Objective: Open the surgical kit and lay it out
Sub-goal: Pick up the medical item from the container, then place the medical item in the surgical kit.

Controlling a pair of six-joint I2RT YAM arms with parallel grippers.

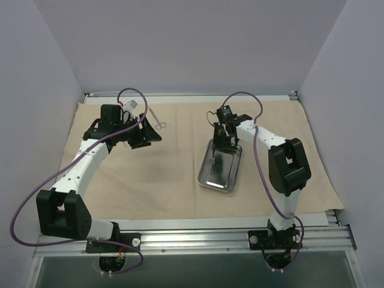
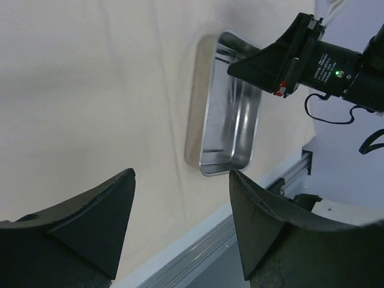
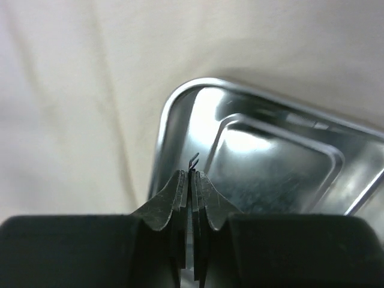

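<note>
The beige cloth wrap (image 1: 174,177) lies spread flat over the table. On it, right of centre, sits the shiny steel tray (image 1: 207,177), which also shows in the left wrist view (image 2: 193,120) and the right wrist view (image 3: 270,174). My right gripper (image 1: 223,137) hangs over the tray's far end. In its own view the right gripper (image 3: 190,174) is shut on a thin metal instrument (image 3: 193,160), whose tip pokes out past the fingers. A ring-handled instrument (image 1: 158,122) lies on the cloth at the back left. Just beside it, my left gripper (image 1: 151,133) (image 2: 182,174) is open with nothing in it.
Aluminium rails (image 1: 198,239) run along the near edge by the arm bases. Grey walls (image 1: 36,72) close in the left, right and back. Purple cables (image 1: 135,91) loop above both arms. The right arm's wrist (image 2: 312,60) shows in the left wrist view, above the tray.
</note>
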